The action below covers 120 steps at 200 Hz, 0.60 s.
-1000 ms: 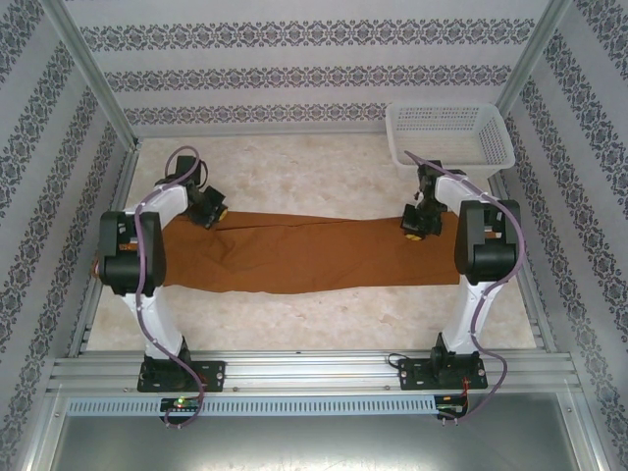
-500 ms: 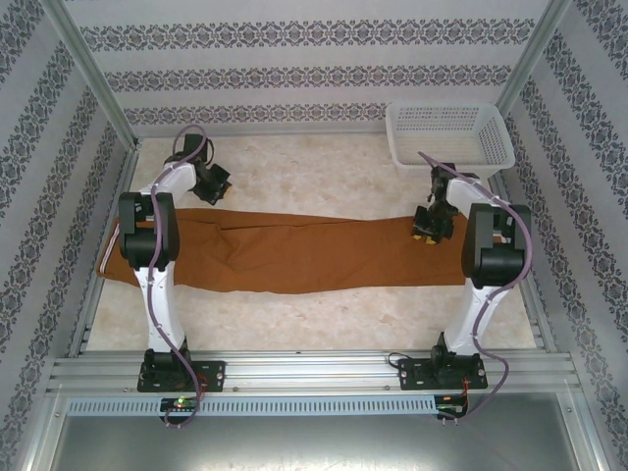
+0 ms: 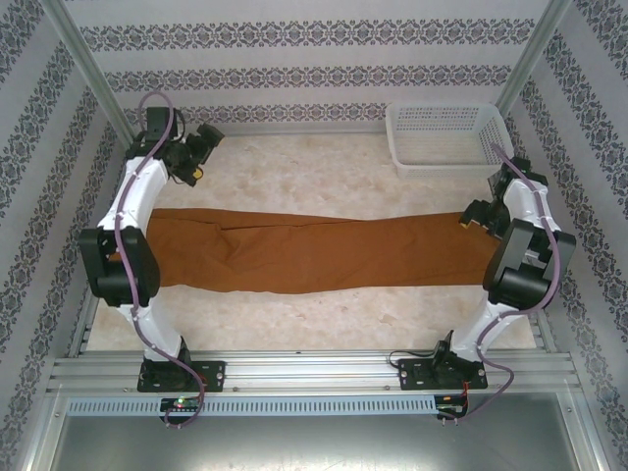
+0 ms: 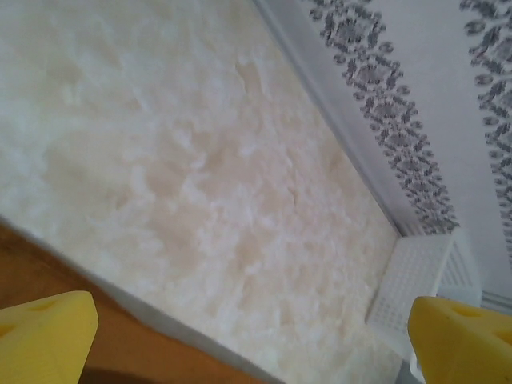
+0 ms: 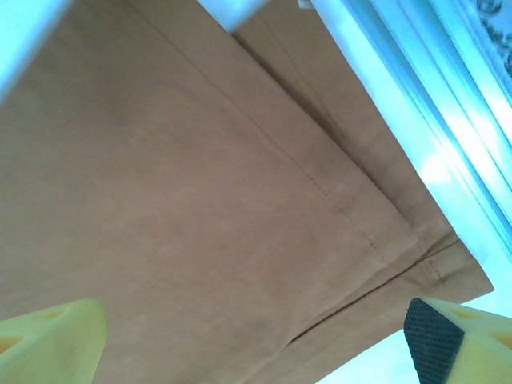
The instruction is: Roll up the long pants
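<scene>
The long pants lie stretched flat across the pale, marbled table. They form a long rust-brown band of soft, matte fabric running from the left arm to the right arm, with a few shallow creases toward the left end.

The left gripper hangs over the table's far left corner, well apart from the cloth. In its wrist view the 2 yellow, wedge-shaped fingertips are spread wide with nothing between them. Beneath them are the mottled tabletop and a strip of the brown fabric's edge.

The right gripper sits at the far edge of the pants' right end. Seen from its wrist, its 2 yellow fingertips are parted and empty above the cloth, and one of them carries a dark, grainy pad. Below them the smooth weave shows a straight stitched seam and a folded hem, with 2 layers overlapping.

A white rectangular basket with lattice walls stands in the far right corner. Wallpaper striped with dark ornamental bands lines the enclosure.
</scene>
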{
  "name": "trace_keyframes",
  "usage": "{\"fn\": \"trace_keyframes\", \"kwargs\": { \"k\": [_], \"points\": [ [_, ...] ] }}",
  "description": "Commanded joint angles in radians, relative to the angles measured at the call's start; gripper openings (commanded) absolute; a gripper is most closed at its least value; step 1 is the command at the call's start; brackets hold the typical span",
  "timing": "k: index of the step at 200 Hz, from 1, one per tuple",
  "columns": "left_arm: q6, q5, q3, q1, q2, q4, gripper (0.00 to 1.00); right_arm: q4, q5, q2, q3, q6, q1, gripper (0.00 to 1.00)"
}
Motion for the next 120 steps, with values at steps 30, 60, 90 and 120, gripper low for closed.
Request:
{"fn": "trace_keyframes", "kwargs": {
  "k": [30,60,90,120],
  "points": [
    [0.005,0.068,-0.151,0.0,-0.034,0.038,1.0,-0.124,0.074,0.127,0.128,-0.025,-0.044,0.96],
    [0.005,0.064,-0.146,0.001,-0.037,0.028,1.0,-0.174,0.084,0.209,0.194,-0.01,-0.081,0.96],
    [-0.004,0.062,-0.147,0.0,-0.049,0.023,1.0,-0.18,0.045,0.288,0.207,-0.037,-0.118,0.94],
    [-0.004,0.046,-0.14,0.001,-0.063,-0.003,1.0,-0.119,0.006,0.345,0.145,-0.073,-0.161,0.91]
  ]
}}
